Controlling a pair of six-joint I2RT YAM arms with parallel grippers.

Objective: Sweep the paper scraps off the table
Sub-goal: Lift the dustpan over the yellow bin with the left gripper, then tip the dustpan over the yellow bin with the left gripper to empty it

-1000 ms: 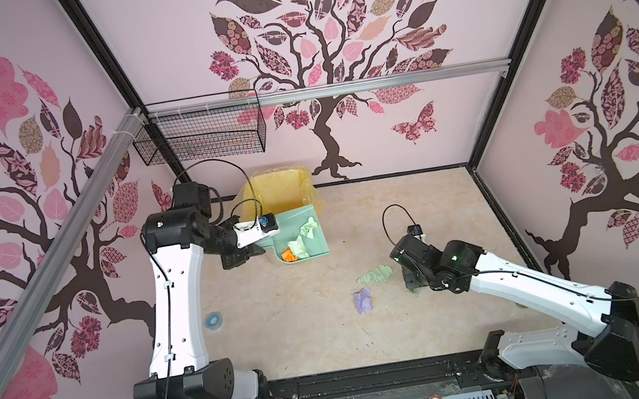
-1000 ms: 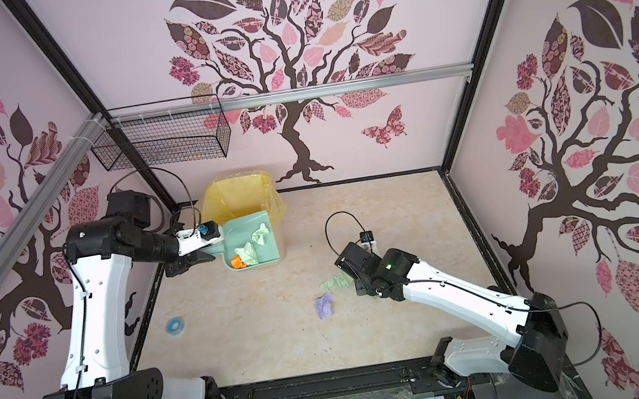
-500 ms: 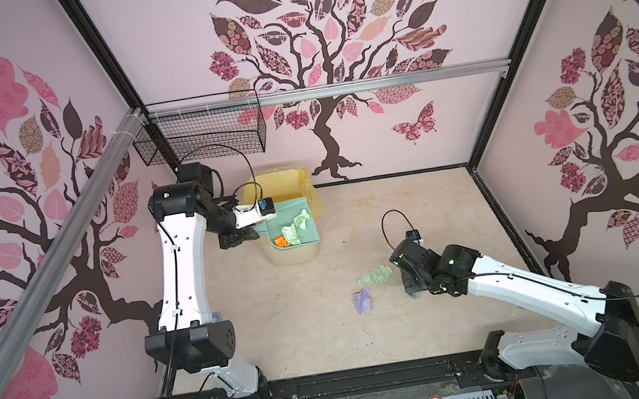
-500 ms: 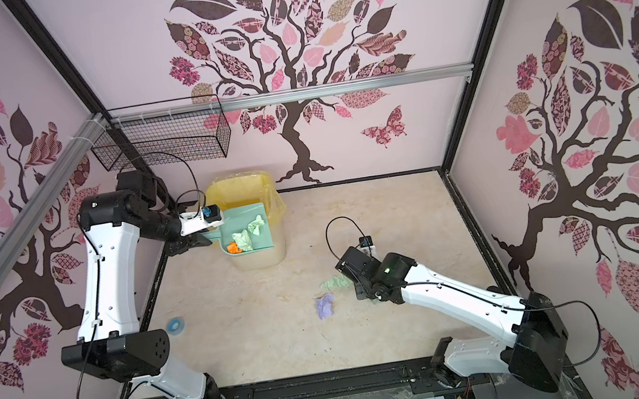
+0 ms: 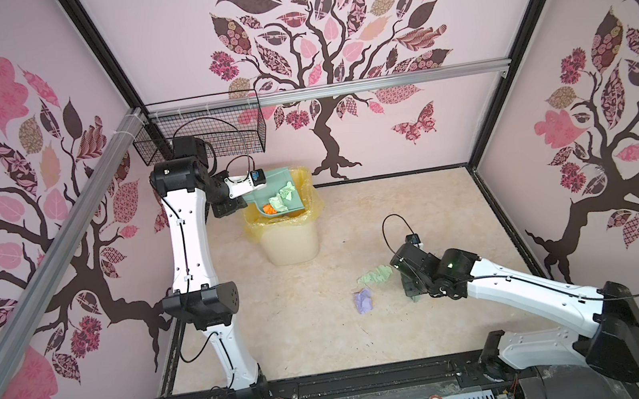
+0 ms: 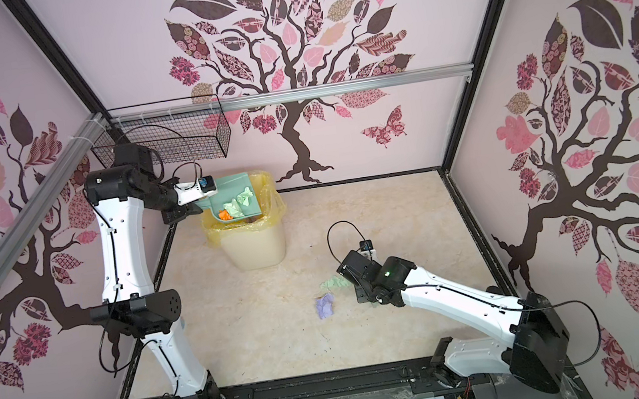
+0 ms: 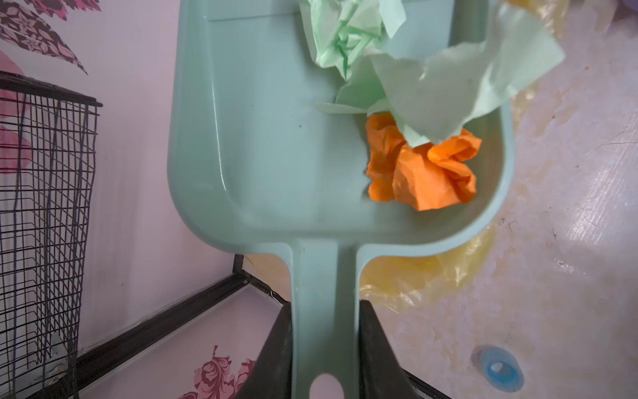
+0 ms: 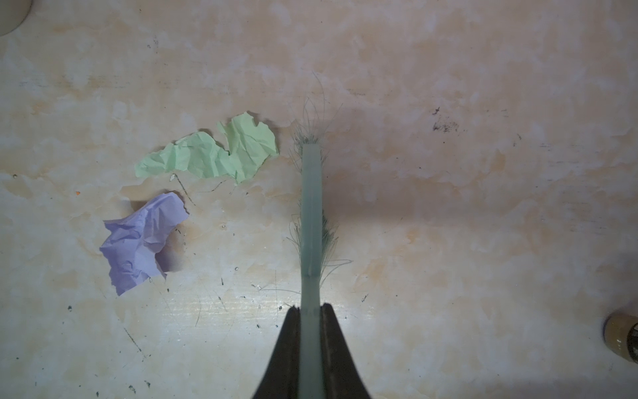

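My left gripper (image 7: 324, 307) is shut on the handle of the teal dustpan (image 7: 269, 138), which it holds tilted above the yellow-lined bin (image 5: 292, 246). In the pan lie pale green paper scraps (image 7: 448, 79) and an orange one (image 7: 421, 172). In both top views a pale green scrap (image 5: 374, 276) (image 6: 335, 282) and a lilac scrap (image 5: 363, 301) (image 6: 325, 305) lie on the beige table (image 5: 394, 207). My right gripper (image 8: 310, 307) is shut on the teal brush (image 8: 310, 207), low over the table, just right of the green scrap (image 8: 210, 155) and the lilac one (image 8: 145, 238).
A black wire basket (image 5: 208, 135) hangs on the back left wall, right behind the left arm. A blue cap (image 7: 500, 371) lies on the table near the left wall. A small brown cylinder (image 8: 621, 336) shows at the edge of the right wrist view. Black frame edges the table.
The left arm has carried the dustpan with its scraps back, from beside the bin to over its mouth. The right gripper and brush have barely moved.
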